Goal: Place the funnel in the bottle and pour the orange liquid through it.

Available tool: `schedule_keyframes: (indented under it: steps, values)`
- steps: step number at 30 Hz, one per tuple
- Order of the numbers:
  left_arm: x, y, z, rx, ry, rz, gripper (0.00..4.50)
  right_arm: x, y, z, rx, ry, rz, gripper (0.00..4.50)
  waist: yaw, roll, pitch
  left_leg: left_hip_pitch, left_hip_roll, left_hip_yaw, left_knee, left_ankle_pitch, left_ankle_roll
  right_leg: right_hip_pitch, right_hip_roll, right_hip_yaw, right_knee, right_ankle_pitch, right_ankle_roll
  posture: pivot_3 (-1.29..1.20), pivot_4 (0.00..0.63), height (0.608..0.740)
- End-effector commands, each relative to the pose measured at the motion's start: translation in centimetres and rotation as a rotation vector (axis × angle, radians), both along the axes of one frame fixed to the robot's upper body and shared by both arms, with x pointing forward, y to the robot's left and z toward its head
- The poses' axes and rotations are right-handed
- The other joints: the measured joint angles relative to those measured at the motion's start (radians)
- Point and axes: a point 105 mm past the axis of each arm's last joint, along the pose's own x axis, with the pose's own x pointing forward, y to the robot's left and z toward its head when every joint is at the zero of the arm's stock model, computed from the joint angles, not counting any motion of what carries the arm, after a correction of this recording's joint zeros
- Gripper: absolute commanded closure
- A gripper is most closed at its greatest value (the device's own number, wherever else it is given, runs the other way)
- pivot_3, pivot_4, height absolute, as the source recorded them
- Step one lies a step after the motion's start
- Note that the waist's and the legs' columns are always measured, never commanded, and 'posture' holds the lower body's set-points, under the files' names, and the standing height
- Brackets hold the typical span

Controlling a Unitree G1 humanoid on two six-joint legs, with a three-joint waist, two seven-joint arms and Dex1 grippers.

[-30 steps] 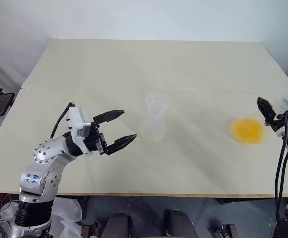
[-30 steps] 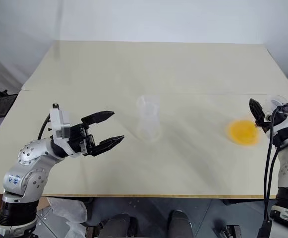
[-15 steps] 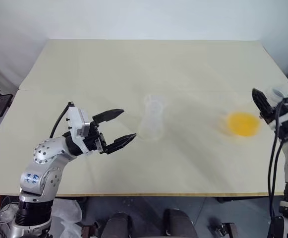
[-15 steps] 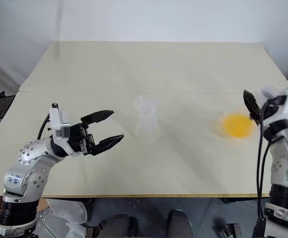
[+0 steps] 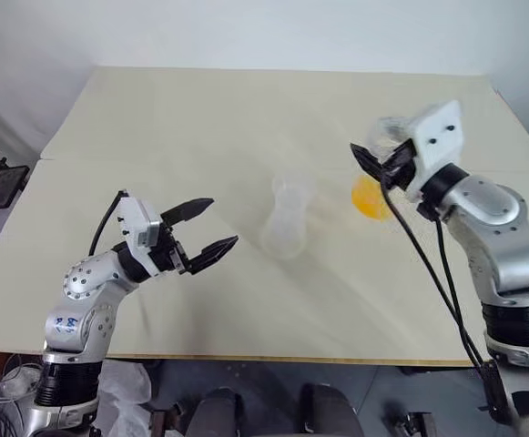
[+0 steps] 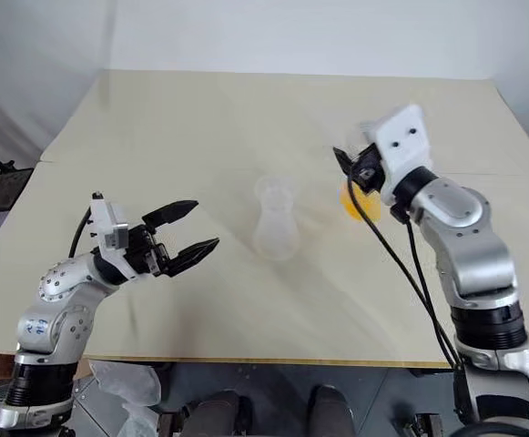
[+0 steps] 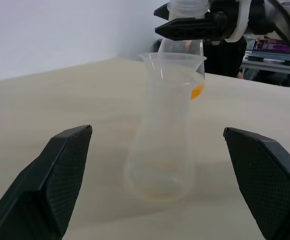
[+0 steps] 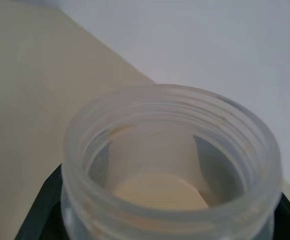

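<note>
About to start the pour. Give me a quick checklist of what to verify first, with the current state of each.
1. Funnel seated in the bottle: ok, its flared cup sits at the mouth.
2. Bottle upright on the table: ok.
3. Right gripper clamped on the clear vessel: ok, shut on its threaded neck.
4. Vessel mouth above the funnel: not ok, the vessel hangs off to the bottle's side.
5. Orange liquid contained: ok, pooled in the vessel's low end.
6. Left gripper steadying the bottle: not ok, open and apart from it.
</note>
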Motion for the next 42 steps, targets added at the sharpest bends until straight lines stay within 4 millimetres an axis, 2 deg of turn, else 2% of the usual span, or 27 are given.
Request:
schedule_keyframes:
  steps: [1, 4, 9, 20, 42]
  values:
    - [-0.1, -0.2, 0.7, 0.001, -0.048, -0.005, 0.00, -0.6, 0.9, 1.4, -0.183, -0.195, -0.018, 2.02, -0.002, 0.000, 0.000, 0.000, 0.000, 0.000, 0.000, 0.000, 0.000, 0.000, 0.000, -0.001, 0.000, 0.000, 0.000, 0.00, 0.150, 0.740]
    - [0.1, -0.5, 0.6, -0.002, -0.052, -0.008, 0.00, -0.1, 1.4, 1.2, -0.278, -0.272, -0.058, 2.02, -0.002, 0.000, 0.000, 0.000, 0.000, 0.000, 0.000, 0.000, 0.000, 0.000, 0.000, -0.001, 0.000, 0.000, 0.000, 0.00, 0.150, 0.740]
    - [0.5, -0.8, 0.6, -0.003, -0.061, -0.018, 0.00, 0.3, 2.2, 2.3, -0.335, -0.391, -0.113, 2.02, -0.007, 0.000, 0.000, 0.000, 0.001, 0.000, 0.000, 0.000, 0.000, 0.000, 0.000, -0.002, 0.000, 0.000, 0.000, 0.00, 0.150, 0.740]
    - [1.0, -1.1, 0.5, -0.006, -0.074, -0.024, 0.00, -0.7, 5.6, 2.2, -0.558, -0.582, -0.042, 2.02, -0.025, 0.000, 0.000, -0.001, 0.000, -0.004, 0.000, 0.000, 0.000, 0.000, 0.000, -0.003, 0.000, 0.000, 0.000, 0.00, 0.150, 0.740]
    - [1.2, -1.2, 0.0, -0.021, -0.087, -0.029, 0.00, -1.3, 7.6, 2.0, -0.659, -0.699, -0.009, 2.02, -0.028, 0.000, 0.000, -0.001, 0.001, -0.005, 0.000, 0.000, 0.000, 0.000, 0.000, -0.003, 0.001, 0.000, 0.000, 0.00, 0.150, 0.740]
